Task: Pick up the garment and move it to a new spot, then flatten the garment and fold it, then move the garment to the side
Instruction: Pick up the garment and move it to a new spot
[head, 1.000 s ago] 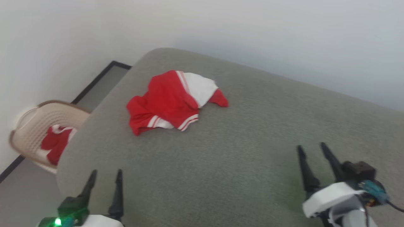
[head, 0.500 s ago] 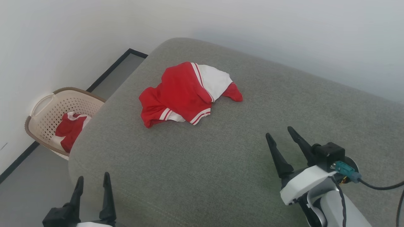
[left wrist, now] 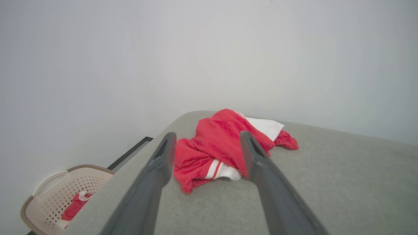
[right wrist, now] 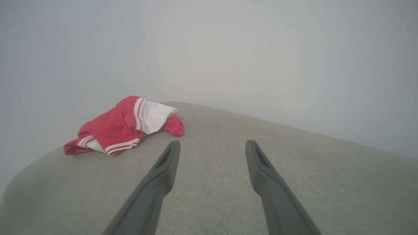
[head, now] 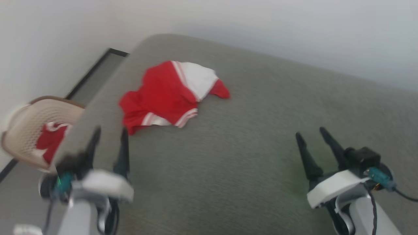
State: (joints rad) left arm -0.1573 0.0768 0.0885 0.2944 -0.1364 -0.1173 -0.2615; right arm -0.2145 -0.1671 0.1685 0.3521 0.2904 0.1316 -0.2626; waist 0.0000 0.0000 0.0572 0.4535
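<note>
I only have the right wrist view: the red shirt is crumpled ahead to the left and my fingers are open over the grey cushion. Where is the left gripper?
Observer: The left gripper is open near the left edge of the cushion, short of the garment and apart from it.
Operator: Is it lined up with the shirt?
Observer: Roughly. In the left wrist view the garment's near hem shows between its fingers, and neither touches the cloth.
Operator: Anything off the cushion on that side?
Observer: A beige perforated basket stands beside the cushion's left edge, with another red-and-white cloth inside.
</note>
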